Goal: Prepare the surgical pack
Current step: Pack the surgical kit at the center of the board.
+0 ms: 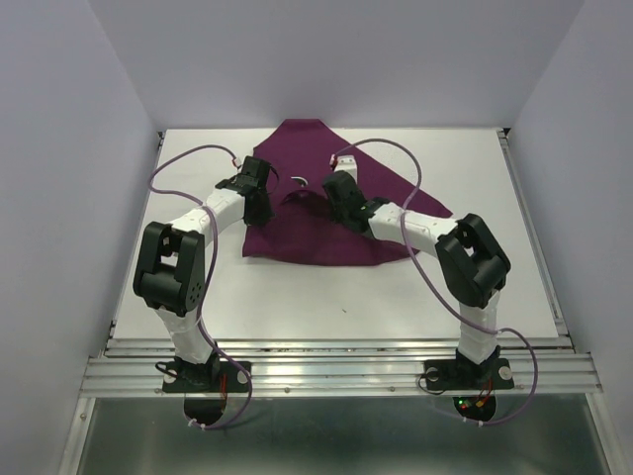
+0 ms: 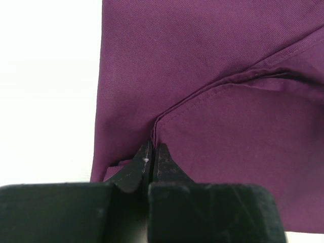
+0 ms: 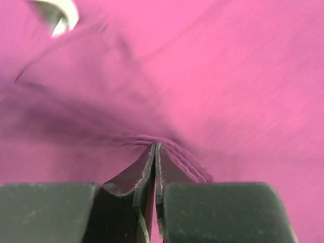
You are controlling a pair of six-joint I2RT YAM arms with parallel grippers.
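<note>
The surgical pack, a large deep-purple cloth (image 1: 316, 237), lies partly folded at the middle back of the table. My left gripper (image 1: 259, 203) is at its left side. In the left wrist view the gripper (image 2: 153, 145) is shut on a hemmed, folded edge of the cloth (image 2: 212, 50). My right gripper (image 1: 344, 203) is over the cloth's middle. In the right wrist view the gripper (image 3: 155, 146) is shut on a pinched ridge of the cloth (image 3: 228, 76), which puckers at the tips. A flap of the cloth is raised between the two grippers.
A small shiny metal piece (image 1: 299, 180) shows in a gap in the cloth between the grippers, and in the right wrist view (image 3: 59, 15) at top left. The white table (image 1: 178, 297) extends to the left, right and front of the cloth. White walls enclose it.
</note>
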